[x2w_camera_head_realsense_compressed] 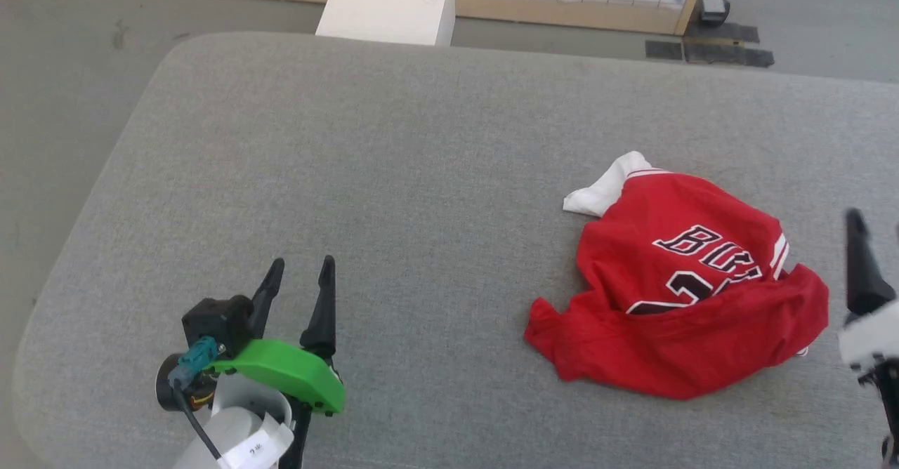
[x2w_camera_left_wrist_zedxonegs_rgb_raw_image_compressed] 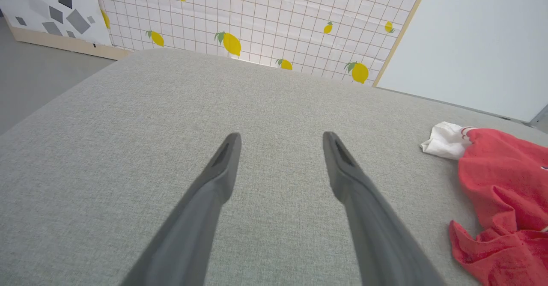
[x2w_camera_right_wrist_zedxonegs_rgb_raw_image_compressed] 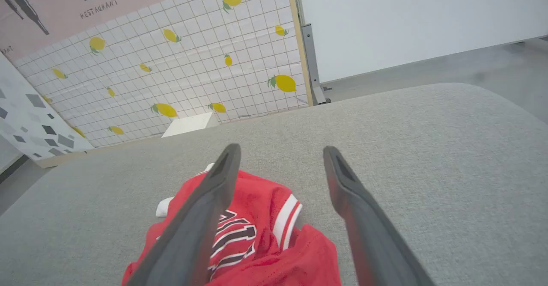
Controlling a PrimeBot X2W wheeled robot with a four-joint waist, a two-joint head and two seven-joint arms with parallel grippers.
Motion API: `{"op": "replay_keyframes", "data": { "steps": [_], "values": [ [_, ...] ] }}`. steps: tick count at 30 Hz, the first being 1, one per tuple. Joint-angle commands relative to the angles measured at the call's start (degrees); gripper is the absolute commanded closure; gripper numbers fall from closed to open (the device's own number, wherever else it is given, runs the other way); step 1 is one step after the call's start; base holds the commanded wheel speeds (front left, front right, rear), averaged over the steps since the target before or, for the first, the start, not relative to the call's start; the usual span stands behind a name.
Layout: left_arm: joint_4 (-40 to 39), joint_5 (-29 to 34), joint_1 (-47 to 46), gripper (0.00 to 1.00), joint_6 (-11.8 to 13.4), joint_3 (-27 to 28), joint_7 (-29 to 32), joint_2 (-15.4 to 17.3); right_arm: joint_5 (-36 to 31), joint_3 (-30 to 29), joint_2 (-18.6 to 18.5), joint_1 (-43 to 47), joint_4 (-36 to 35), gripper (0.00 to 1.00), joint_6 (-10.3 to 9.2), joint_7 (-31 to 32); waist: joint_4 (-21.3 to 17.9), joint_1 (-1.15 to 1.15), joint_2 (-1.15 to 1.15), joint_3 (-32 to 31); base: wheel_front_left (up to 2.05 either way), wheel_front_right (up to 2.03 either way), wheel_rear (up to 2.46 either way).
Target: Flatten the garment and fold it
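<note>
Crumpled garment (x2w_camera_head_realsense_compressed: 674, 279) lies at four o'clock on what seems a padded counter (x2w_camera_head_realsense_compressed: 421, 139). The left gripper (x2w_camera_head_realsense_compressed: 302, 264) at seven and the right gripper (x2w_camera_right_wrist_zedxonegs_rgb_raw_image_compressed: 281, 150) at three hold their fingers (x2w_camera_left_wrist_zedxonegs_rgb_raw_image_compressed: 220, 170) spread and empty.

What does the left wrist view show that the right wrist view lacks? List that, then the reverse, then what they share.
Left wrist view, not the right: the left gripper, open over bare cushion, apart from the garment.
Right wrist view, not the left: the right gripper, open by the garment; its black lettering; a white block; a RESTAURANT poster.
Shared: the crumpled garment, the cushion, the lemon-print panel.
</note>
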Motion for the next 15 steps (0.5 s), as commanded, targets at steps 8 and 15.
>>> {"op": "replay_keyframes", "data": {
  "steps": [8, 15],
  "values": [
    [0.1, -0.66, 0.97, 0.0, -0.13, -1.52, 1.1, 0.03, -1.62, -2.69, 3.11, 4.98, -0.77, 0.0, -0.09, -6.32, -2.58, 0.0, 0.0, -1.59, 0.0, 0.0, 0.0],
    [1.51, -0.6, -4.28, 0.0, -1.48, -4.87, 5.79, -2.51, -2.17, -1.81, 3.32, 4.86, -1.19, 0.0, -0.09, -6.02, -5.56, 0.0, 0.0, -0.61, 0.0, 0.0, 0.0]
  ]
}}
